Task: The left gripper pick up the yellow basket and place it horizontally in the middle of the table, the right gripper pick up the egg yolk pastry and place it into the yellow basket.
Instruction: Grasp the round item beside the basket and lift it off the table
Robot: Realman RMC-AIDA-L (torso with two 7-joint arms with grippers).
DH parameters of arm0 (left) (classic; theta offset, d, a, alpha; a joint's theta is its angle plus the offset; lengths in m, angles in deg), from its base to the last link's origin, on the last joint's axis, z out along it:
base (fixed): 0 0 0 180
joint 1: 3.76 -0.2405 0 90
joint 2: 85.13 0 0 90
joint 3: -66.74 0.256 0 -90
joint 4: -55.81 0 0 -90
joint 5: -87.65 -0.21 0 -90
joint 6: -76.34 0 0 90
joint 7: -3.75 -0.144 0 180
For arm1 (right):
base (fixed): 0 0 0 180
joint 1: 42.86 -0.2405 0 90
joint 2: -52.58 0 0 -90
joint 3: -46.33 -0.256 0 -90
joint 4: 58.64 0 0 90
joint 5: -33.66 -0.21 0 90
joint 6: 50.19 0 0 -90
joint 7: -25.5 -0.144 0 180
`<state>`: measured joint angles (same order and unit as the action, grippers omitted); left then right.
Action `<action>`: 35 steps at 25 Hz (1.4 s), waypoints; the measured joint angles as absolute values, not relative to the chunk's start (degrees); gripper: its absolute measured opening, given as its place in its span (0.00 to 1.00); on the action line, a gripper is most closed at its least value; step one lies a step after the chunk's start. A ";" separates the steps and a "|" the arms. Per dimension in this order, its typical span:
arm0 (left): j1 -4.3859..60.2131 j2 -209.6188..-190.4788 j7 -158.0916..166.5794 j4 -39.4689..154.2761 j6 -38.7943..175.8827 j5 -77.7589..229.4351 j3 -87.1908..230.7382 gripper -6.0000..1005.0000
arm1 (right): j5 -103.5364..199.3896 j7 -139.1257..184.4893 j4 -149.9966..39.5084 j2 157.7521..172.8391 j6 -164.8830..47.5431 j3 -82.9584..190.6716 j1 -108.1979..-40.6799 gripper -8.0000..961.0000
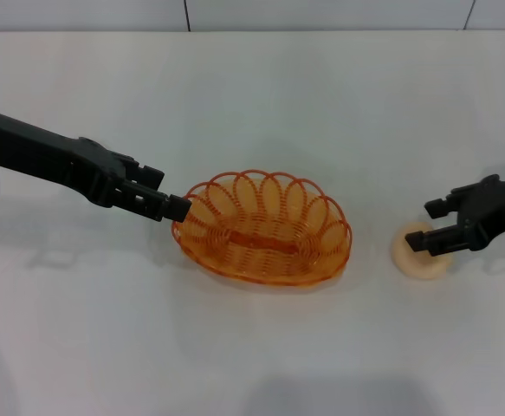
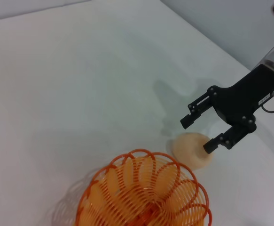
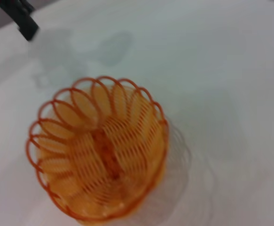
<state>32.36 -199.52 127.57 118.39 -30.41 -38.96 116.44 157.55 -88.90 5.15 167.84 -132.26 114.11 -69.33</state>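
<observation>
The yellow basket [image 1: 321, 221] lies lengthwise across the middle of the table [image 1: 252, 87], empty. It also shows in the left wrist view [image 2: 137, 153] and the right wrist view [image 3: 57, 101]. My left gripper [image 1: 174, 192] is open at the basket's left end, its lower finger above the rim and holding nothing. The egg yolk pastry [image 1: 425, 260] lies on the table to the right of the basket. My right gripper [image 1: 421, 225] is open, with one finger over the pastry and the other behind it. The left wrist view shows the right gripper [image 2: 197, 135] open just over the pastry [image 2: 191, 150].
The table's far edge meets a grey wall [image 1: 321, 13] at the back. White tabletop runs in front of the basket and behind it.
</observation>
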 joint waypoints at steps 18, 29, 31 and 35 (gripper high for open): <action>32.37 -199.56 127.90 118.00 -29.71 -39.06 116.49 0.86 | 162.96 -94.69 9.36 167.85 -134.60 115.09 -69.57 0.68; 32.43 -199.61 128.23 117.95 -29.55 -39.05 116.49 0.86 | 165.97 -97.12 11.68 167.97 -134.05 117.76 -69.61 0.64; 32.44 -199.62 128.36 117.95 -29.55 -39.04 116.49 0.86 | 165.92 -97.12 11.95 167.98 -134.08 117.78 -69.49 0.64; 32.45 -199.64 128.40 117.95 -29.51 -39.02 116.49 0.86 | 165.99 -97.17 11.86 167.99 -134.49 117.79 -69.60 0.59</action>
